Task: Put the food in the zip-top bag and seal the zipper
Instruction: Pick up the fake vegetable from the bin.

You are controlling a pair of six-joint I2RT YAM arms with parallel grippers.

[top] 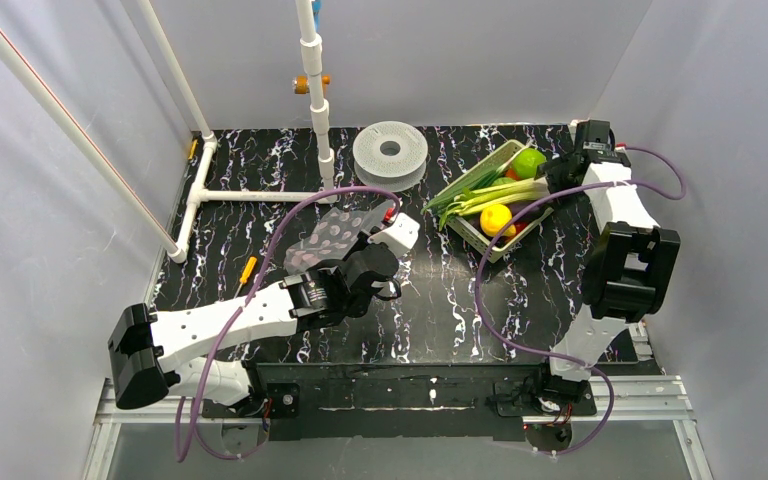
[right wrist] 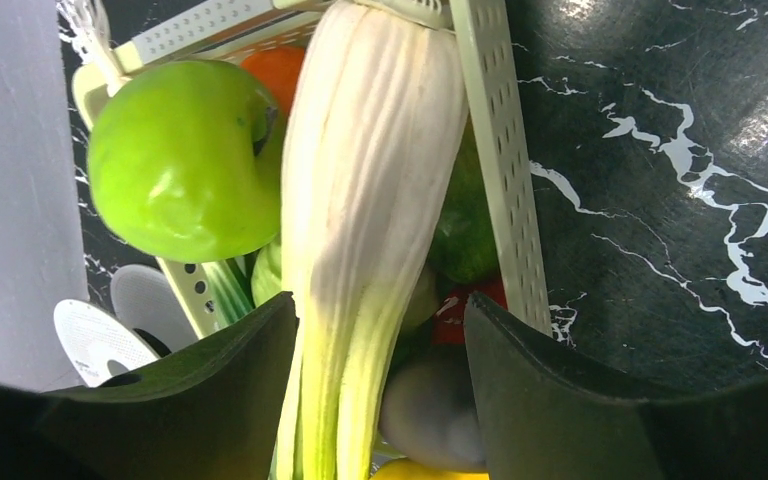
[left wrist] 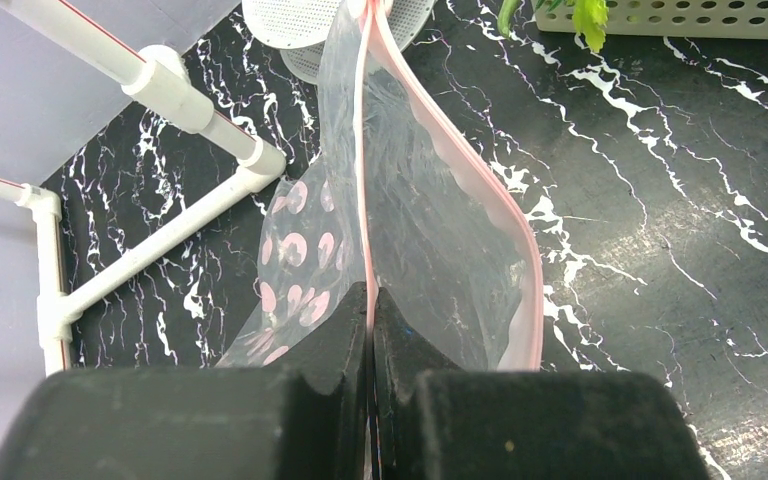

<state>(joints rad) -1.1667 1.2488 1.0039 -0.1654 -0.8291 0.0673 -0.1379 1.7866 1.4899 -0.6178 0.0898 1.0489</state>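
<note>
Left wrist: left gripper clamps zipper.

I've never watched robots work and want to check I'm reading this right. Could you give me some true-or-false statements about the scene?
1. The left gripper is shut on the pink strip of the crinkly clear plastic bag. True.
2. The long pale-green stalk is inside the bag. False: it lies across the yellow-green lattice basket.
3. The right gripper stands open, straddling the stalk. True.
4. The bright green apple sits on the black marbled table. False: it is in the basket.
</note>
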